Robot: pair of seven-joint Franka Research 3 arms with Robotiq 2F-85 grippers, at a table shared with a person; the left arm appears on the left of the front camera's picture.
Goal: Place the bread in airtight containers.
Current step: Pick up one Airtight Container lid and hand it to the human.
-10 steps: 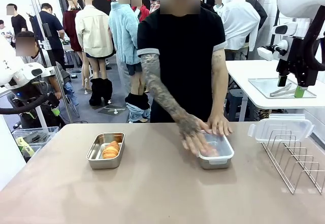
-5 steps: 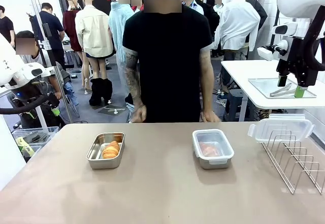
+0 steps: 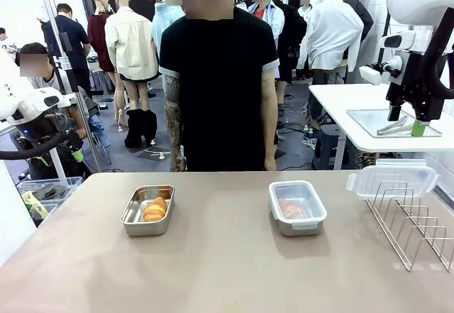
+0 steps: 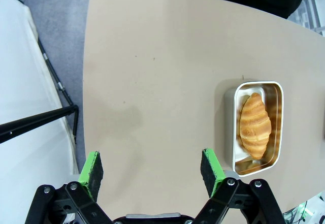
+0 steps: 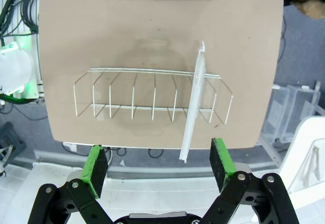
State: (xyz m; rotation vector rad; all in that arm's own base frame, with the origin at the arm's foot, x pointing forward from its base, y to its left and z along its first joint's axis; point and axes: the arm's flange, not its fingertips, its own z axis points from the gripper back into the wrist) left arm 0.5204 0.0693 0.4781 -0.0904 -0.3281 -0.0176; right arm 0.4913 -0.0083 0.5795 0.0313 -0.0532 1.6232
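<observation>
Risk is centred on the spare lid (image 5: 193, 107) standing in the wire rack (image 5: 152, 99): a poor pinch could topple it. Left gripper (image 4: 152, 170) and right gripper (image 5: 160, 168) are held wide open, empty. One croissant (image 3: 154, 209) lies in the uncovered pan (image 3: 132, 217); the other pan (image 3: 297, 209) is lidded.

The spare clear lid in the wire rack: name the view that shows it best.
The front view: the spare clear lid shows its broad face and snap tabs, standing at the far end of the wire rack. The right wrist view shows it edge-on, a thin strip in a slot. The left wrist view looks at the open pan instead.
</observation>
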